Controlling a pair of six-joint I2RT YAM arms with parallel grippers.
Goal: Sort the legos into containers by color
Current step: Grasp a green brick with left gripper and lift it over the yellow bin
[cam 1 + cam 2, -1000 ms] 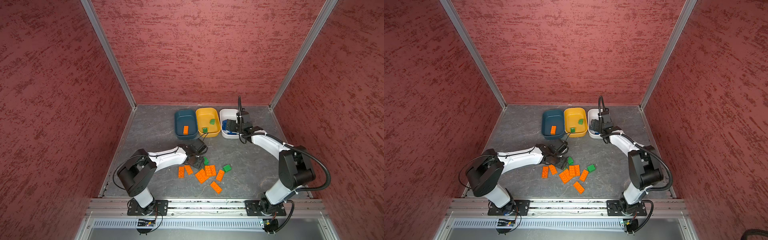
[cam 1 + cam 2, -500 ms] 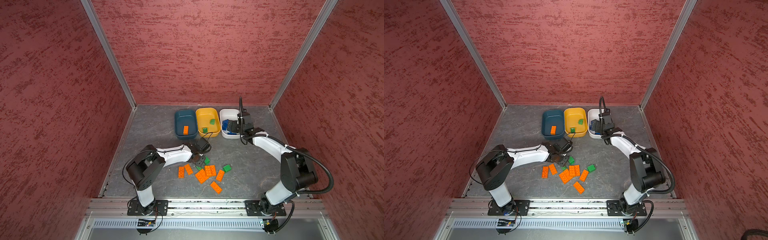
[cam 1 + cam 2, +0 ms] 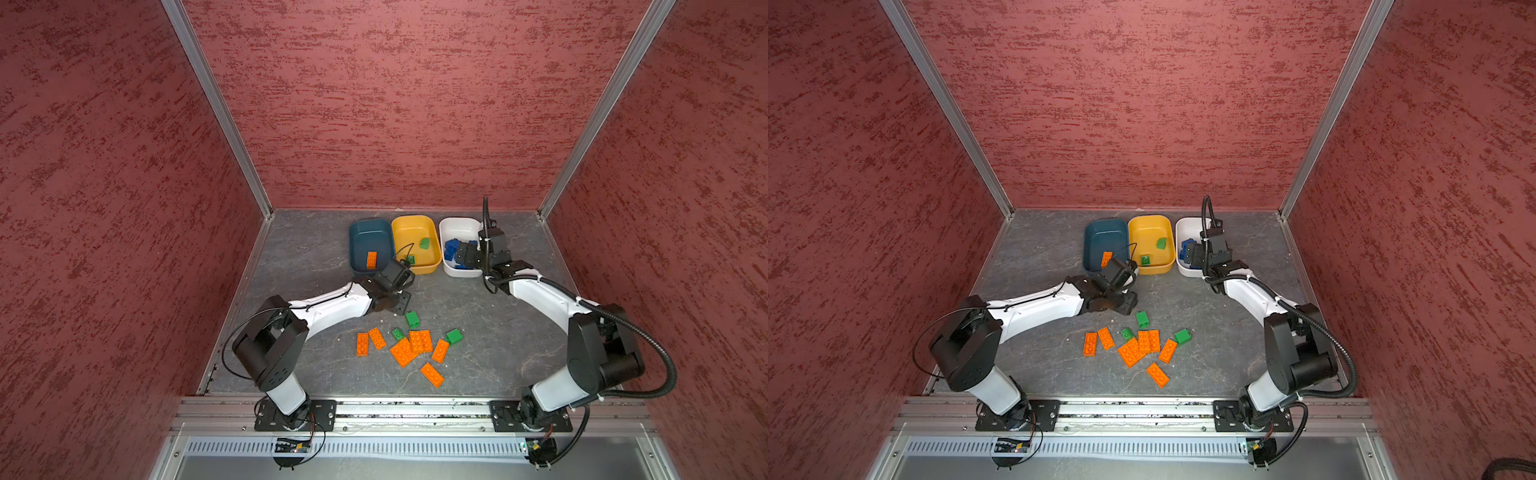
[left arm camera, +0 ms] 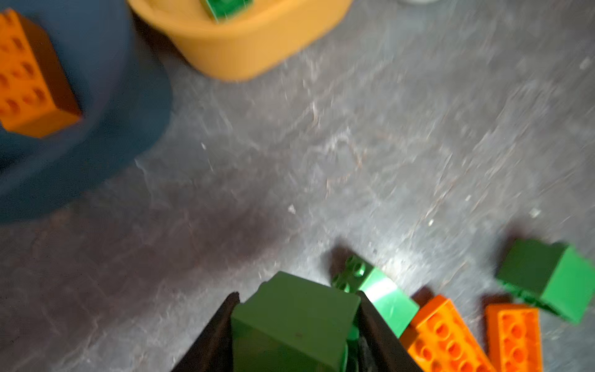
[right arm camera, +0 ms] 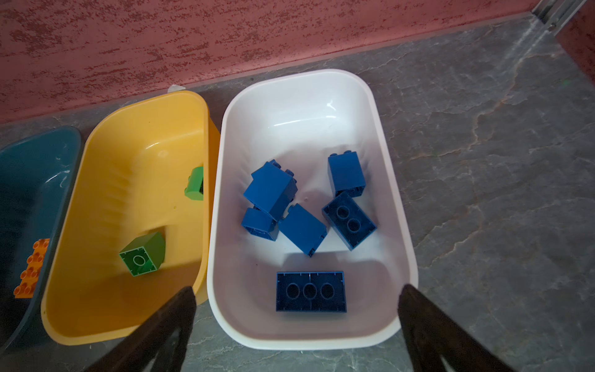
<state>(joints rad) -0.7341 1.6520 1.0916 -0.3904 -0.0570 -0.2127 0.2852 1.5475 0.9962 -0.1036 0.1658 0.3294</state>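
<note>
Where my left pincer (image 4: 297, 293) is: on the arm-base side of the yellow tub (image 3: 411, 226), near the corner it shares with the teal tub (image 3: 358, 239), over the grey floor (image 3: 316, 257).
Left pincer's grip: pressed onto a green block (image 4: 289, 322), one finger (image 4: 215, 338) on each flank. The wrist picture is blurred, so I cannot tell whether the block is clear of the floor.
Right pincer (image 5: 297, 288): spread wide with nothing in it, hanging over the end of the white tub (image 5: 289, 106) nearest the arm bases.
White tub's place: just beside the yellow tub, on the flank away from the teal tub.
Teal tub's place: just beside the yellow tub's other flank.
Teal tub's load: one orange plate (image 3: 372, 260), studs up, towards the arm-base end.
Yellow tub's load: two green blocks, one (image 5: 141, 254) on its side near the arm-base end, one (image 5: 194, 183) against the wall nearest the white tub.
White tub's load: six blue blocks (image 5: 273, 190), five bunched mid-tub, one (image 5: 310, 291) lying apart with its hollow underside up.
Loose green blocks: three on the floor, farther from the yellow tub than my left pincer, at (image 3: 412, 319), (image 3: 398, 333) and (image 3: 454, 336).
Loose orange plates (image 3: 420, 341): several flat on the floor, farther still from the yellow tub, some touching. One (image 3: 432, 374) lies farthest out.
</note>
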